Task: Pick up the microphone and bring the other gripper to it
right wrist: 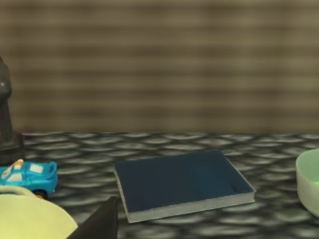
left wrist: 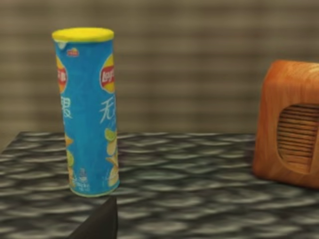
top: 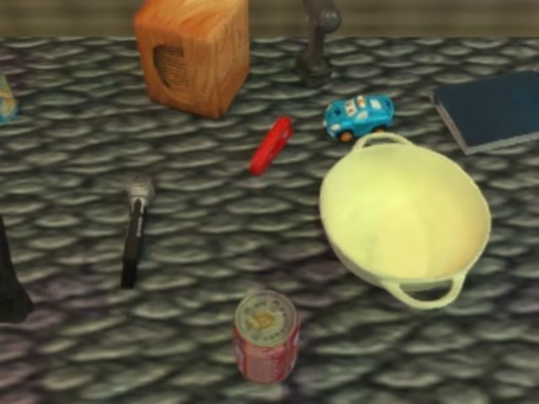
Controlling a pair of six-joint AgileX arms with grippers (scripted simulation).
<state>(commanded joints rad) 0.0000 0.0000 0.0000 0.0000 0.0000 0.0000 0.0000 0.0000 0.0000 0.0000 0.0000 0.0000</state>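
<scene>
The microphone (top: 135,231) lies flat on the dark mat at the table's left, its grey mesh head (top: 140,189) towards the back and its slim black handle towards the front. Neither wrist view shows it. My left arm (top: 10,286) shows only as a dark shape at the left edge, left of the handle and apart from it. One dark finger (left wrist: 99,226) of the left gripper shows, set far to one side, with nothing held. My right gripper is outside the top view. One of its fingers (right wrist: 99,224) shows near the yellow pot, holding nothing.
A wooden box (top: 194,52) and a dark grey post (top: 317,42) stand at the back. A red stick (top: 271,145), blue toy car (top: 360,116), yellow pot (top: 322,206), dark blue book (top: 493,108) and soda can (top: 266,335) lie around. A chips tube (left wrist: 88,109) stands far left.
</scene>
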